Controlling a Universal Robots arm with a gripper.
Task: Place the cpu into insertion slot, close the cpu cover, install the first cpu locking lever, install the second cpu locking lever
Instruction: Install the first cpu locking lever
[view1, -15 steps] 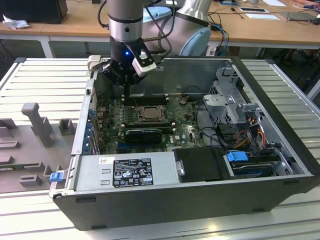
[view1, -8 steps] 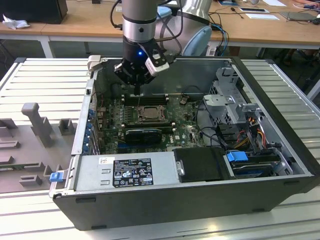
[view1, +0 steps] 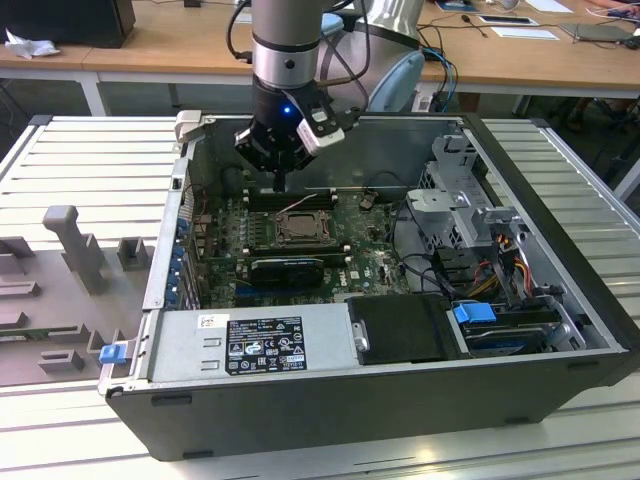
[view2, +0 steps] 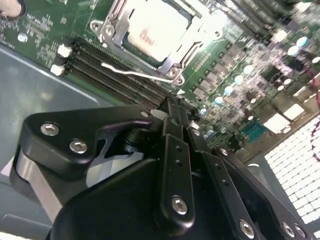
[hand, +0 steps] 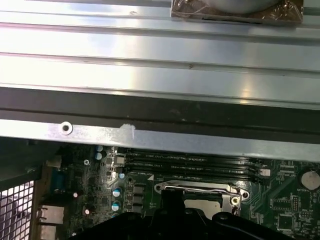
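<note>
— One thing at a time, from the exterior view's left. What sits there?

— Grey moulded plastic fixtures (view1: 70, 240) on the ribbed metal bench (view1: 90, 150), outside the open black computer case (view1: 330, 410). A small blue clip (view1: 112, 352) marks the case's near corner, and a silver box-shaped power supply (view1: 250, 342) runs along its near wall.

— And further in?

— The silver robot arm (view1: 285, 50) comes straight down into the case. Its jaws are drawn narrow, tips together, with nothing visible between them. They hang over the long black memory slots (view2: 115, 75), just beyond the socket and not touching it.

— Where is the chip?

— The small flat square cpu with the dull silver top (view2: 152, 27) lies in the dark-framed square insertion slot (view1: 300, 243) on the green circuit board (view2: 45, 35). The thin silver metal cpu cover (view2: 112, 30) lies flat around it, the chip showing through the cut-out.

— Any lever?

— A thin silver wire lever (view2: 135, 74) runs beside the cover's edge, on the memory-slot side. I cannot tell whether it is hooked down.

— Then rightwards?

— A long black rectangular card (view1: 285, 268) just in front of the socket, then a grey metal drive cage (view1: 470, 200), and near it a blue plastic tab (view1: 475, 312).
</note>
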